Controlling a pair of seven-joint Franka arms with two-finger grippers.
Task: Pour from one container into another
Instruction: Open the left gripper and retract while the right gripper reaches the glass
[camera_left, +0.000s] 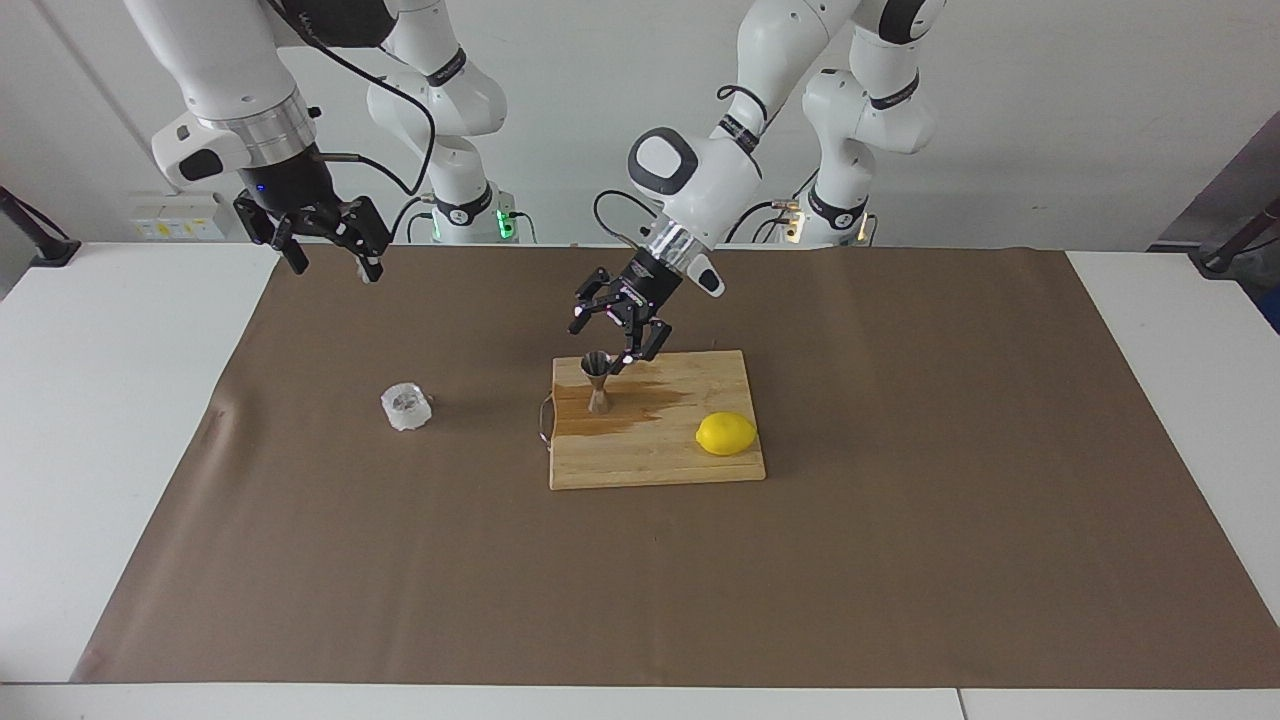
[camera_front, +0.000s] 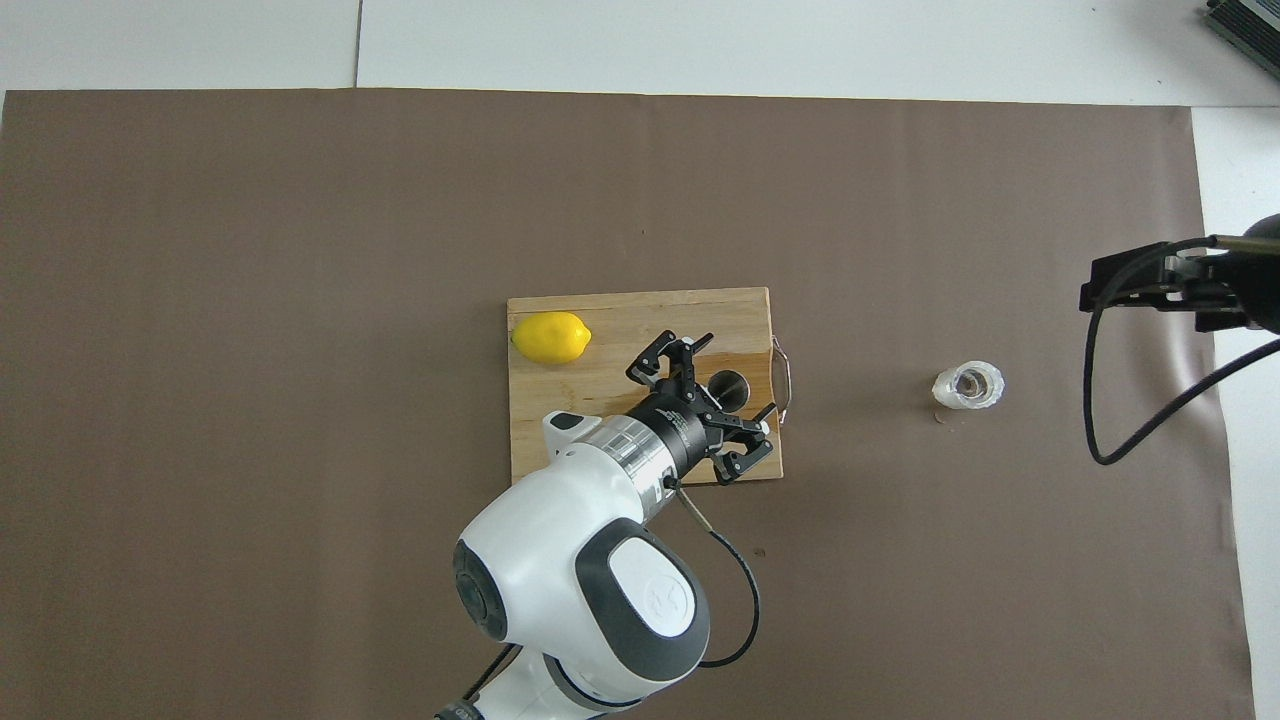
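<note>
With the left hand (camera_left: 612, 335) spread just above the upright jigger (camera_left: 597, 381) at frame centre on the wet board (camera_left: 655, 460), a careless move could topple it, while the cup (camera_left: 406, 407) sits centre-left below the spread right hand (camera_left: 330, 247).

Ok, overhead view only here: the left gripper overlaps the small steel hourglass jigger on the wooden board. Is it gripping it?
Observer: No. The left gripper hangs open above the steel hourglass jigger, not touching.
Operator: Is the jigger upright?
Observer: Yes, upright on the wooden board.
Operator: And the right gripper?
Observer: The right gripper is open, raised, holding nothing; the ribbed clear cup sits apart from it on the brown mat.
</note>
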